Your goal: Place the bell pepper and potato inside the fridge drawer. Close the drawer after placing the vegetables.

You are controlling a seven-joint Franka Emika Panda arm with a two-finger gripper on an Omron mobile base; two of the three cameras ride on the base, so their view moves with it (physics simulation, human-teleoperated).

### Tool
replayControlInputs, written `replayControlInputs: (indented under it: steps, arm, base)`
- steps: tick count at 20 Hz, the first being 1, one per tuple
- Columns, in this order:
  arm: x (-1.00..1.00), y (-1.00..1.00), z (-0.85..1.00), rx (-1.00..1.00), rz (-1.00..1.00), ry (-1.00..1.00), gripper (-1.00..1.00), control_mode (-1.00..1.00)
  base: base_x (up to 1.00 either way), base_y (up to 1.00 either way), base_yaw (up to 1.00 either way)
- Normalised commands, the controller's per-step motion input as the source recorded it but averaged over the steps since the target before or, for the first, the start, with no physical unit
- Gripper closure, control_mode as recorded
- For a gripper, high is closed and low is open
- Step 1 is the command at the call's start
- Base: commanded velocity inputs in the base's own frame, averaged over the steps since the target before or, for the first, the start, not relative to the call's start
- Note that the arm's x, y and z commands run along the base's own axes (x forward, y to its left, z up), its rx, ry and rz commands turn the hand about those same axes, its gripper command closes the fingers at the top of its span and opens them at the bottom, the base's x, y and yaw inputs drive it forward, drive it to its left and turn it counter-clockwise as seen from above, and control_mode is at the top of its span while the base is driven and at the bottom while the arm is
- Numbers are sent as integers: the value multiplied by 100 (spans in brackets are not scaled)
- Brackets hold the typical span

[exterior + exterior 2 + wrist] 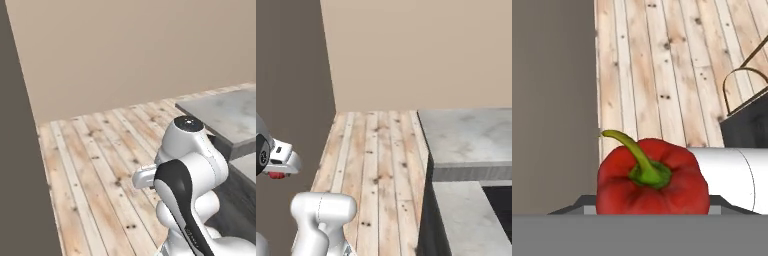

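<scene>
The bell pepper (652, 182) is glossy red with a curved green stem and fills the lower middle of the hand view. My gripper (652, 209) is shut on it, with the dark fingertips (574, 206) just showing at either side of it. In the right base view the white hand (282, 156) hangs at the far left over the floor, and a sliver of the red bell pepper (276, 175) shows under it. The potato and the fridge drawer are out of view.
A light wooden plank floor (100, 165) lies below. A tall dark brown panel (20, 150) stands at the left and a beige wall (416, 50) behind. A grey stone counter (471, 135) with a dark cabinet front (747, 125) is at the right.
</scene>
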Motion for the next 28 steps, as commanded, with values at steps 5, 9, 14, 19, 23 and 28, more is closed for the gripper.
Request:
replayControlInputs:
  steps: [5, 9, 14, 19, 23, 28]
  arm:
    - [0, 0, 0, 0, 0, 0, 100, 100]
    - [0, 0, 0, 0, 0, 0, 100, 100]
    - [0, 0, 0, 0, 0, 0, 100, 100]
    - [0, 0, 0, 0, 0, 0, 100, 100]
    - [0, 0, 0, 0, 0, 0, 100, 100]
    - [0, 0, 0, 0, 0, 0, 100, 100]
  base:
    - [100, 48, -52]
    - [100, 81, -49]
    - [100, 76, -48]
    - [100, 60, -47]
    - [100, 61, -50]
    - [100, 80, -54]
